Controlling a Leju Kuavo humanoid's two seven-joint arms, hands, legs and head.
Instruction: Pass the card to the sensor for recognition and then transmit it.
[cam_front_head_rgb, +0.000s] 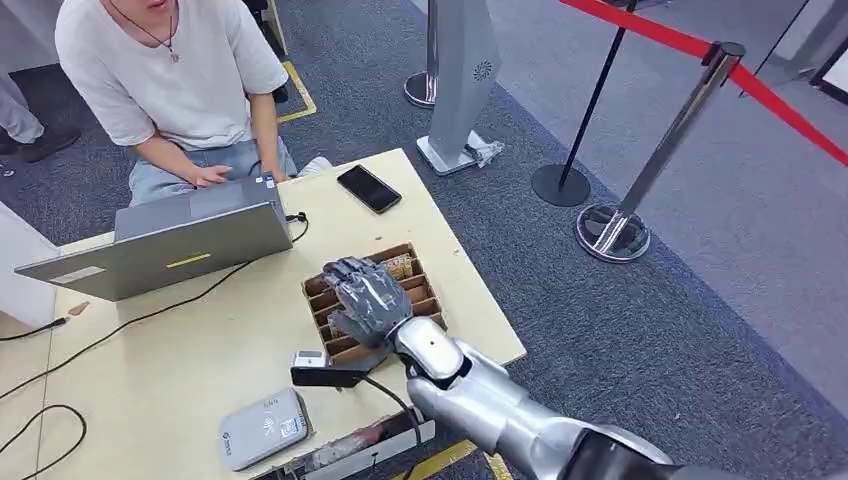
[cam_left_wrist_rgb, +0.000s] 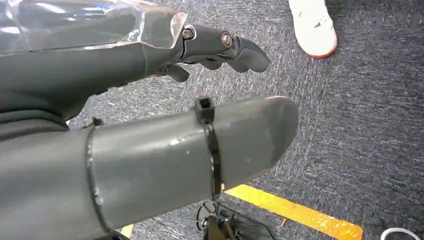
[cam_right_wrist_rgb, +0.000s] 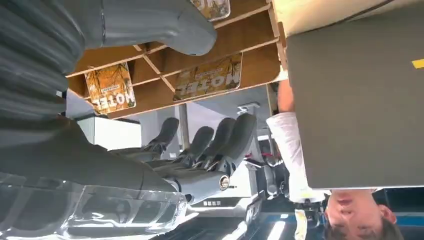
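The robot's right arm (cam_front_head_rgb: 500, 410) is shiny silver, with a round white cap near the wrist and a black ring behind it. Its right hand (cam_front_head_rgb: 368, 295) is dark grey with shiny fingers. The left hand (cam_left_wrist_rgb: 150, 125) has a thick, smooth grey thumb with black zip ties around it. Its darker fingers (cam_left_wrist_rgb: 225, 45) have small silver screws, and clear plastic covers its back.

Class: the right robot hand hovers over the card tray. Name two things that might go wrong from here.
1. The cards stand upright in narrow slots of the cardboard tray; the right robot hand may fumble one or shift the tray.
2. A cable runs beneath the forearm and might snag.
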